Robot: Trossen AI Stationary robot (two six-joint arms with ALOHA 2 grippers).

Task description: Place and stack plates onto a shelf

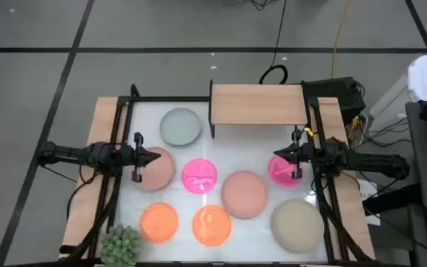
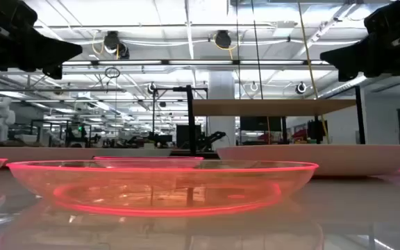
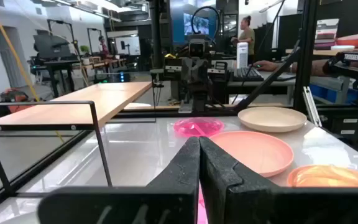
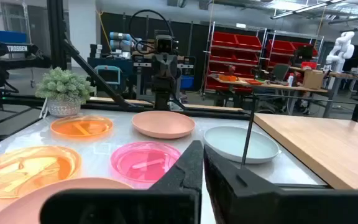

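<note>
Overhead layout, L to R. Left gripper [image 1: 154,157]: fingers pressed together, nothing held, hovering over the far part of a dusty-pink plate [image 1: 156,169] at table's left. Below it, at the front edge, a spiky green plant [image 1: 121,243] and an orange plate [image 1: 159,222]; a second orange plate [image 1: 212,225] sits just beside the first, twd centre. Grey-green plate [image 1: 180,126] lies at the back, just left of the shelf [image 1: 258,104]. Shelf: light-wood board on thin black legs, back centre-right of the white table [image 1: 221,148]; its top carries no plates. Centre: magenta plate [image 1: 199,176], w/ a larger dusty-pink plate [image 1: 244,194] to its right, rims near but contact not resolvable. Further right: second magenta plate [image 1: 282,170], partly under the right gripper [image 1: 276,155], whose fingers are also fully closed & empty, tip pointing twd table centre. Front right corner: beige plate [image 1: 297,225]. All seven... eight plates rest on the tabletop, none stacked. Left wrist view: a person [image 3: 246,36] stands in the room bkgd beyond the table.
</note>
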